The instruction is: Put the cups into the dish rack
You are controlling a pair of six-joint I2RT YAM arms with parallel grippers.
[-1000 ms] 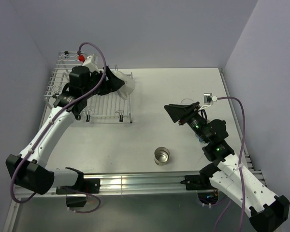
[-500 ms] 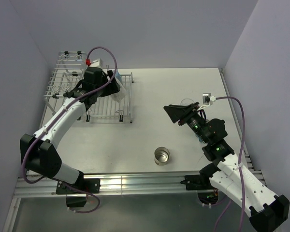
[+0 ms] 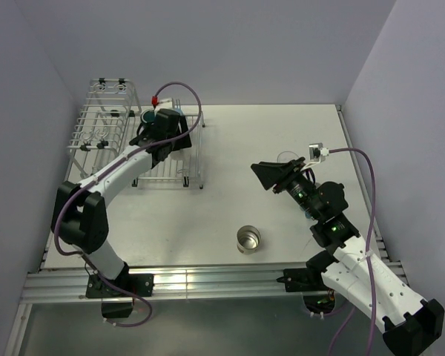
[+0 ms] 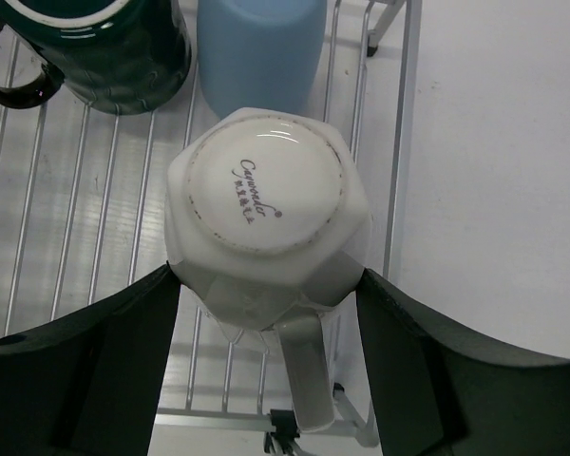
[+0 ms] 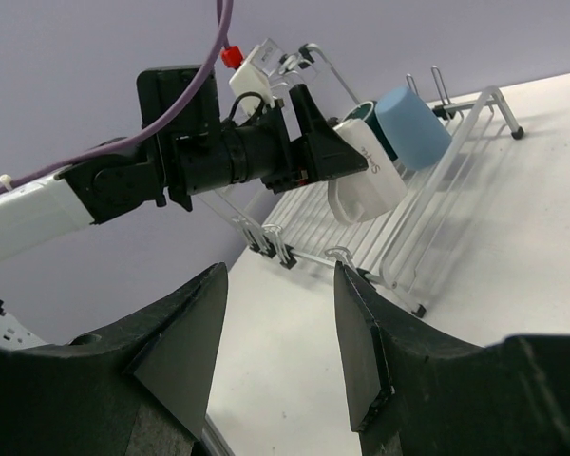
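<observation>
The left end effector [image 4: 266, 290] clenches the cream hexagonal ceramic mug [image 4: 266, 190] base-up over the silver wire dish rack [image 4: 400, 142], apparently so it drains rim-down; the right end effector [image 5: 275, 351] hangs spread, empty.

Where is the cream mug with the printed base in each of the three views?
Top external: cream ceramic mug at the right edge of the silver wire rack, partly hidden.
Left wrist: mug in the centre, base toward the camera, between the jaws.
Right wrist: mug in the upper middle.
Shared landmark: light blue tumbler beside it.
</observation>
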